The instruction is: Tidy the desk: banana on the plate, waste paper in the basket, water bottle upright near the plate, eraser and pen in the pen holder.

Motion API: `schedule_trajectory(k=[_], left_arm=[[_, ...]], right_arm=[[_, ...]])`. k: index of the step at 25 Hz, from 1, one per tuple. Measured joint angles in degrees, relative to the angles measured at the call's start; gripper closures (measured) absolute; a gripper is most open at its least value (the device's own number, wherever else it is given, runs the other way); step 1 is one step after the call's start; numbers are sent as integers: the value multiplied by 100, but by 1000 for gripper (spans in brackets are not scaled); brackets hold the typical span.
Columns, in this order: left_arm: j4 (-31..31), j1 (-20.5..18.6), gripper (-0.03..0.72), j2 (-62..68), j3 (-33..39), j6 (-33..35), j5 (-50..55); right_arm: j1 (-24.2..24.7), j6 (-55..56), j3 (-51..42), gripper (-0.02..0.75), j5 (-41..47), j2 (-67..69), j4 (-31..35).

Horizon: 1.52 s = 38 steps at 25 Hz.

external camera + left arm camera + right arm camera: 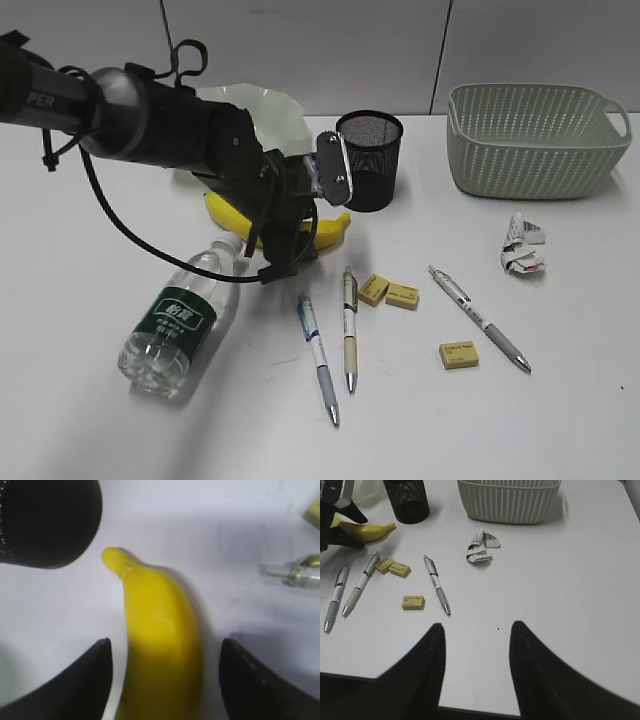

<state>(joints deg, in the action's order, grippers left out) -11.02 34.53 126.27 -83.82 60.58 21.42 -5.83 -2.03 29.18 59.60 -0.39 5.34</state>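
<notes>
The yellow banana (pixel 335 228) lies on the white desk (pixel 560 400) in front of the ruffled green plate (pixel 270 110). My left gripper (pixel 165 642) is open and straddles the banana (pixel 160 640), with a gap on each side. The water bottle (pixel 180 315) lies on its side at the left. Three pens (pixel 349 325) and three yellow erasers (pixel 402 296) lie loose in the middle. The black mesh pen holder (pixel 370 160) stands behind them. The waste paper (pixel 522 245) sits in front of the basket (pixel 535 140). My right gripper (pixel 477 627) is open over bare desk.
The left arm (pixel 150 120) reaches in from the upper left, above the plate and the bottle's cap. In the right wrist view the desk's front edge (pixel 480 711) runs just below the fingers. A pen tip (pixel 295 572) lies right of the banana.
</notes>
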Motion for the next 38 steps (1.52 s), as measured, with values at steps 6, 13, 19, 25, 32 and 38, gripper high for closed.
schedule_trajectory(k=[6, 13, 19, 25, 32, 38], left_arm=[[46, 0, 349, 45, -7, 5, -277], [46, 4, 349, -104, -7, 5, -253], [40, 4, 349, -739, -7, 5, 673], [-3, -161, 349, -1531, -7, -263, 1230], [-63, -915, 349, -1286, -7, -364, -1845], [-105, -993, 349, -283, -19, -370, -3196]], right_arm=[[0, 0, 0, 391, 0, 0, 3], [0, 6, 0, 391, 0, 0, 7], [0, 6, 0, 391, 0, 0, 7], [0, -2, 0, 391, 0, 0, 10], [0, 3, 0, 391, 0, 0, 10], [0, 3, 0, 391, 0, 0, 10]])
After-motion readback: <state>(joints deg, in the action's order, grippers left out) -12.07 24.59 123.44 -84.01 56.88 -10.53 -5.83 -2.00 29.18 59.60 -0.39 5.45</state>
